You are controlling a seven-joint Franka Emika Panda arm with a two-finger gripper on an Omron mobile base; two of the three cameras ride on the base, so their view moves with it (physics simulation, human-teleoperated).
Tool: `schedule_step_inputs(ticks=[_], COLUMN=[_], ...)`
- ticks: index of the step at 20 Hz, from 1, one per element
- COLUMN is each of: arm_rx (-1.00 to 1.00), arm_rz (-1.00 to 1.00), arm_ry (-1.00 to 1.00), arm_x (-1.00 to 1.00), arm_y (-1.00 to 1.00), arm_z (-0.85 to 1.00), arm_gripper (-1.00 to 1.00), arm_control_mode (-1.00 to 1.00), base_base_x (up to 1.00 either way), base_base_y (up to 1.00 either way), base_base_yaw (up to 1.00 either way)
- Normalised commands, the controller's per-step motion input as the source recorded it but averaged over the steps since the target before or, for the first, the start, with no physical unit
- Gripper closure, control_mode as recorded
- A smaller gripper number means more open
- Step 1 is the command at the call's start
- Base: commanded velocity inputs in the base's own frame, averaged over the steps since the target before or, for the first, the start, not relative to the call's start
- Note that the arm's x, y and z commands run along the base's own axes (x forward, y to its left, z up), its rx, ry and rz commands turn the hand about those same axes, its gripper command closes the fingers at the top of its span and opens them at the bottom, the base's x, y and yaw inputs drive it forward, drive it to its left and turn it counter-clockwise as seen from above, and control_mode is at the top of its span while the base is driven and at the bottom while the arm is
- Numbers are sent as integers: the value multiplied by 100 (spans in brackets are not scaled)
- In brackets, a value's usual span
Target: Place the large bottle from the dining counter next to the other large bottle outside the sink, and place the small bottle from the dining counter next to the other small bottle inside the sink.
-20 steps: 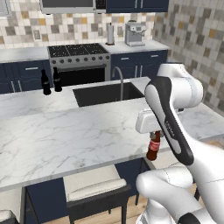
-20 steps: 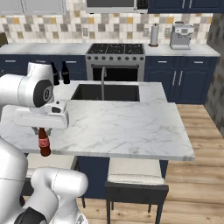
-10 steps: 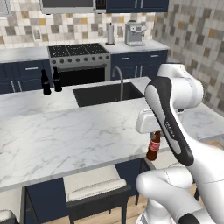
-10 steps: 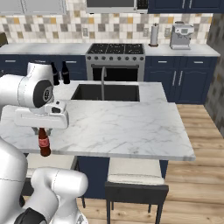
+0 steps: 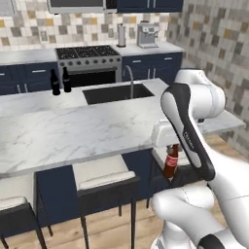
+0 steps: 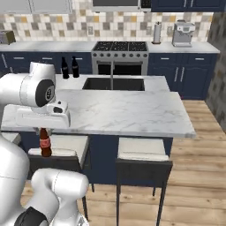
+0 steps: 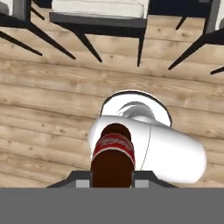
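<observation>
Left base view: the tool (image 5: 171, 146) hangs in front of the near edge of the dining surface (image 5: 87, 131), short of its right end, and is closed on the small bottle (image 5: 170, 164). The bottle hangs upright, its long axis vertical, with the red label showing just under the hand. It is clear of the slab and above the floor, beside a stool (image 5: 104, 174). The sink (image 5: 118, 92) lies across the surface, up and to the left of the tool. Two dark bottles (image 5: 60, 81) stand close together on the surface to the left of the sink, outside the basin.

Right base view: the tool (image 6: 43, 130) sits under the white hand at the left, jaws narrow around the neck of the small bottle (image 6: 44, 143), which again hangs vertical and higher than the slab's top. The sink (image 6: 113, 83) is beyond the dining surface (image 6: 128, 108), away and to the right of the tool. The faucet (image 6: 111, 73) rises at the basin's near side. Whether another small bottle lies inside the basin cannot be told.

Hand view: the camera looks straight down the small bottle (image 7: 112, 162), held between the two finger tips, with wooden floor (image 7: 43, 96) beneath.

Judgement: the delivery turns on height and direction. The bottle must stay above the slab edge and travel forward across the surface to the basin, kept upright.
</observation>
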Motion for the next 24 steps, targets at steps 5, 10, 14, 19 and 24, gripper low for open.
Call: schedule_step_inputs(ticks=[5, 10, 14, 19, 24], arm_rx=[0, 0, 0, 0, 0], arm_rz=[0, 0, 0, 0, 0], arm_ry=[0, 0, 0, 0, 0], arm_x=[0, 0, 0, 0, 0], arm_y=[0, 0, 0, 0, 0], arm_z=[0, 0, 0, 0, 0], arm_gripper=[100, 100, 100, 100, 100], arm_control_mode=[100, 100, 100, 100, 100], base_base_x=[-100, -97, -60, -10, -1], base_base_y=[65, 98, 100, 100, 100], base_base_yaw=[-4, -23, -37, -39, -33])
